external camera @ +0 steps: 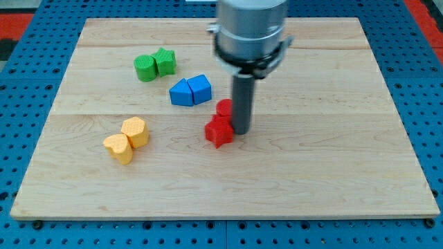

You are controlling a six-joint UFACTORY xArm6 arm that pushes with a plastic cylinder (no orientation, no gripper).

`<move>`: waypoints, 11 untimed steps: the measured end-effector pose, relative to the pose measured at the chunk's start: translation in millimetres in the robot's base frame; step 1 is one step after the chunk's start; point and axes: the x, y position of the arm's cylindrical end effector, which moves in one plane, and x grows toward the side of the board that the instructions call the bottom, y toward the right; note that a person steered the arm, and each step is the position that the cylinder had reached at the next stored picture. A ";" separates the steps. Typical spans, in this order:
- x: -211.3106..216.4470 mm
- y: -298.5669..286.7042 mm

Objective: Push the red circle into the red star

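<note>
Wooden board [332, 166] carries all blocks. My tip [241, 131] sits touching the red star [219, 131] on its right. Red circle [224, 108] touches the star's top; no fingers exist.

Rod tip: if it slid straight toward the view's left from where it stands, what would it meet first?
My tip would probably meet the red star-shaped block at once; it already looks in contact, though depth is unclear.

Pretty clearly a robotics lab setup, not anybody's home. The pale wooden bench [332, 159] sits on a blue perforated base [21, 90] with a regular grid of holes, the kind you bolt rigs to. A grey machine arm [250, 31] hangs over it, and small coloured blocks lie around like test pieces.
</note>
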 end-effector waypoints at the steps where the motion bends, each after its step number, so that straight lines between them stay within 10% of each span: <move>1: 16.9 -31.5; 3: 22.0 6.0; 5: -83.0 41.3; 9: -18.9 -53.5; 11: -6.1 -2.6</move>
